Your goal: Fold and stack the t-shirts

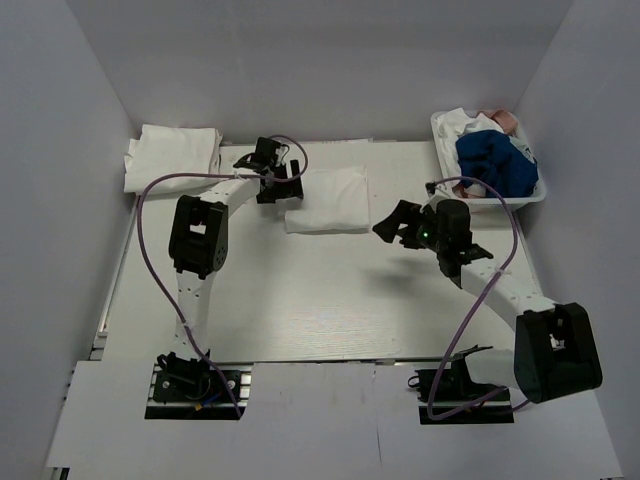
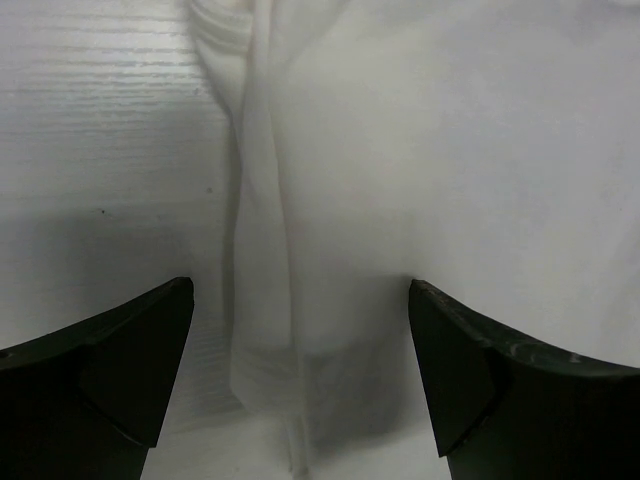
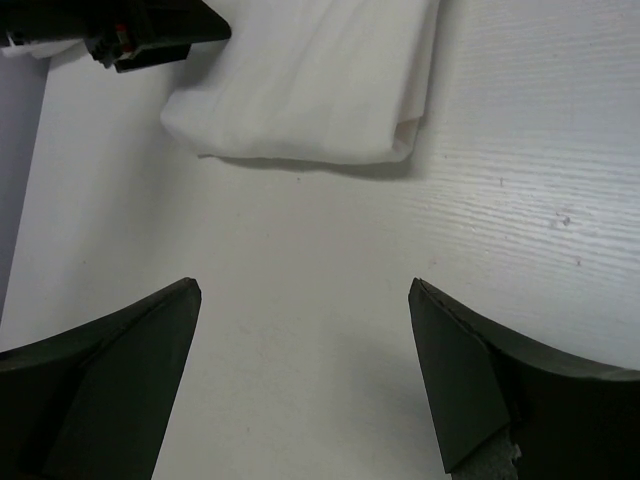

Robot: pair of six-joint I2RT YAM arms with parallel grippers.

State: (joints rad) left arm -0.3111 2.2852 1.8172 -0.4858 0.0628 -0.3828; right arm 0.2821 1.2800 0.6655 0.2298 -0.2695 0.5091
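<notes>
the left pincer stands wide open, its two dark fingers spread far apart and nothing clamped between them. from its own wrist camera, the side edge of a folded t-shirt runs up through the gap between the jaws: one finger is over the bare table, the other over the white cloth. whether the tips actually touch the fabric i cannot tell; they look to be poised just above it.

from overhead, that shirt lies flat as a neat white rectangle near the middle of the table, a little toward the far side, with the left pincer right at its left edge.

the right pincer is also spread as wide as it goes and holds nothing. it hangs over bare tabletop just to the right of the folded shirt, apart from it, and its camera looks across at the shirt's near corner, with the left arm's black gripper at the far upper corner of that view.

a second lot of white t-shirts sits in the far left corner of the table, lying folded flat in a stack against the wall, well apart from both pincers.

at the far right a white basket holds more clothing, with a blue cloth on top and some white and pinkish fabric behind it.
</notes>
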